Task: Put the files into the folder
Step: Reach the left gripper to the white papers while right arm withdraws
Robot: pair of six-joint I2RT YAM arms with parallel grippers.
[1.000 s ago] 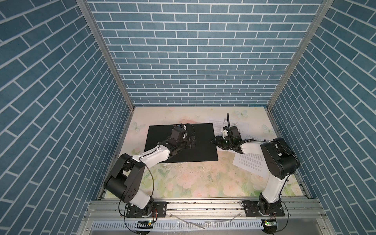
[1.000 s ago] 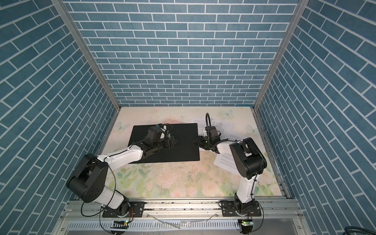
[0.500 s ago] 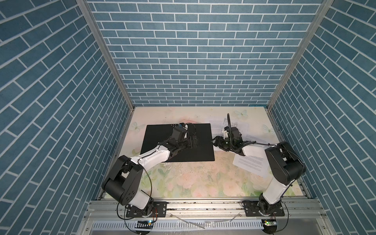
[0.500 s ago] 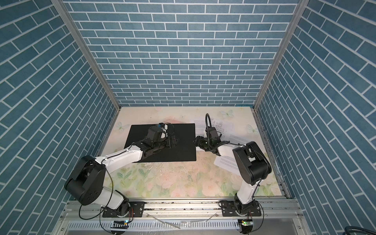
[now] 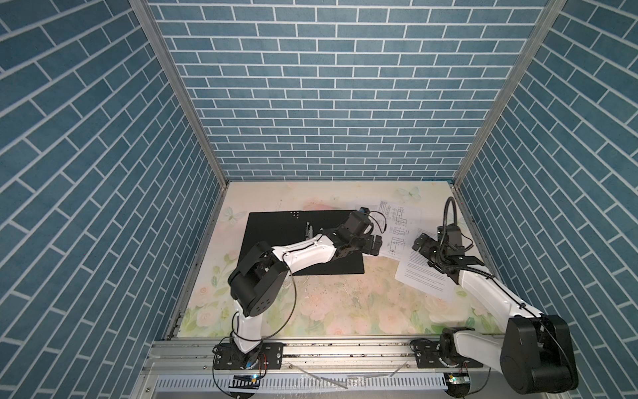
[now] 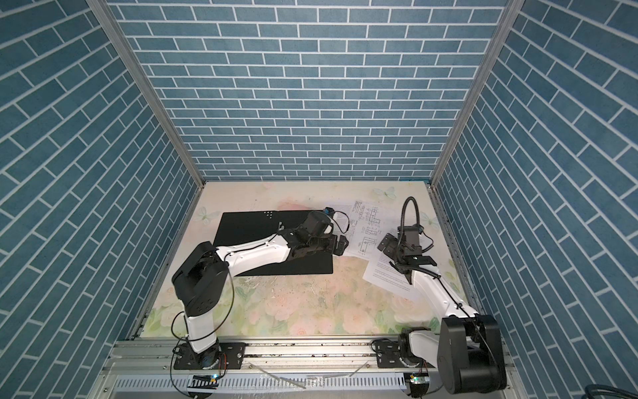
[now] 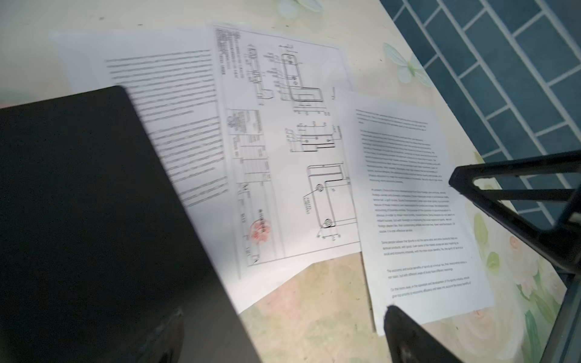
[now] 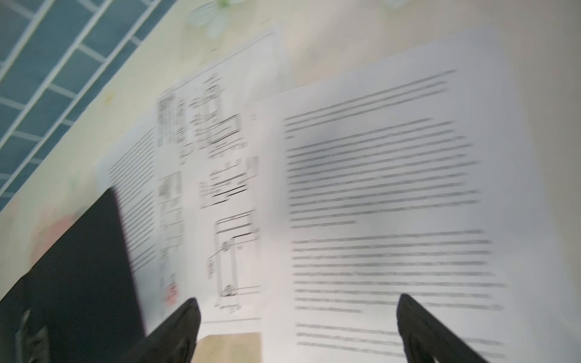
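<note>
The folder (image 5: 276, 228) (image 6: 252, 228) lies open and flat, black inside up, on the left half of the table. The files lie to its right. They are a drawing sheet (image 5: 397, 221) (image 7: 283, 157), a text sheet (image 5: 421, 279) (image 8: 393, 204) overlapping it, and another text sheet (image 7: 176, 125) tucked partly under the folder (image 7: 78, 204). My left gripper (image 5: 374, 246) (image 7: 283, 330) is open over the folder's right edge, holding nothing. My right gripper (image 5: 423, 245) (image 8: 298, 317) is open above the sheets, with nothing between its fingers (image 8: 179, 327).
Blue brick walls close in the floral table (image 5: 328, 304) on three sides. The right wall stands just beyond the sheets. An aluminium rail (image 5: 345, 349) with both arm bases runs along the front edge. The right arm's gripper (image 7: 518, 204) shows in the left wrist view.
The right gripper has opened wide and drawn back to the right, off the folder's edge and over the sheets. The left gripper has moved from the folder's middle to its right edge. The folder slid slightly left.
</note>
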